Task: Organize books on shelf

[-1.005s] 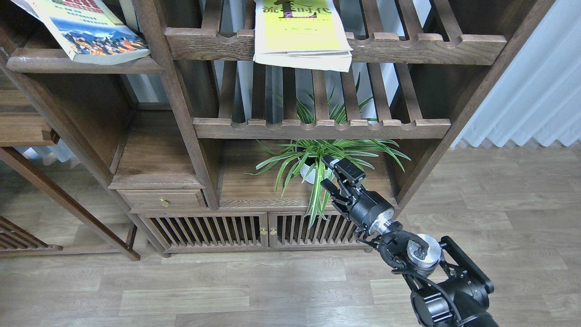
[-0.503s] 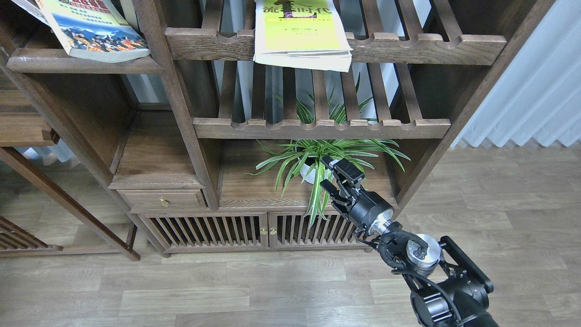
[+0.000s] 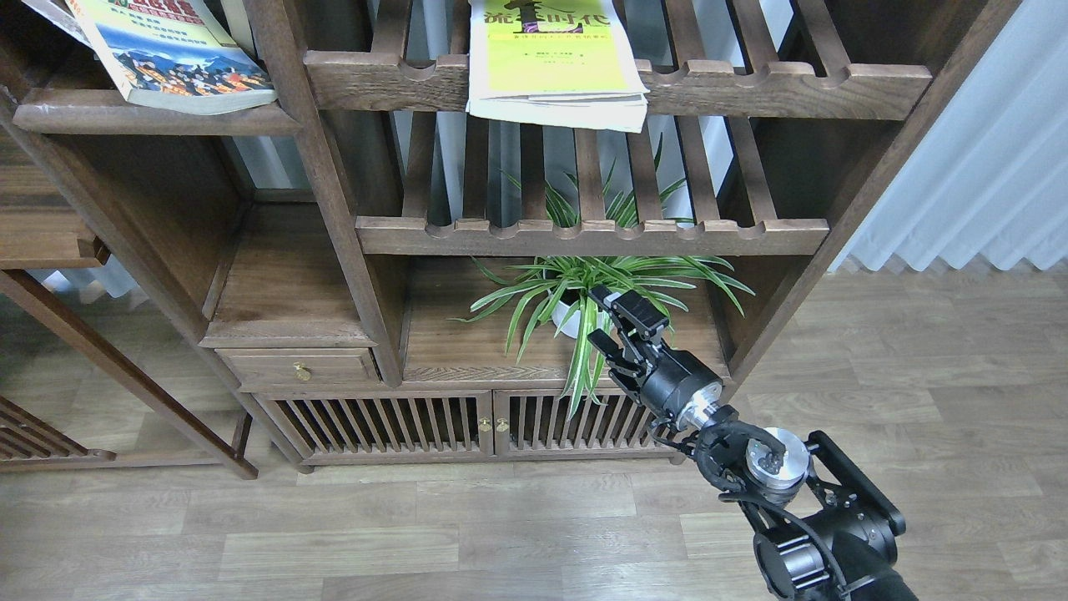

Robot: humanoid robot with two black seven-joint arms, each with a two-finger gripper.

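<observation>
Right end effector (image 3: 613, 321) hangs released, holding nothing, before the potted plant (image 3: 576, 292)

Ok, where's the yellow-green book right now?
In the head view, the yellow-green book lies flat at top centre on the upper slatted rack, overhanging its front rail, above the potted plant.
</observation>
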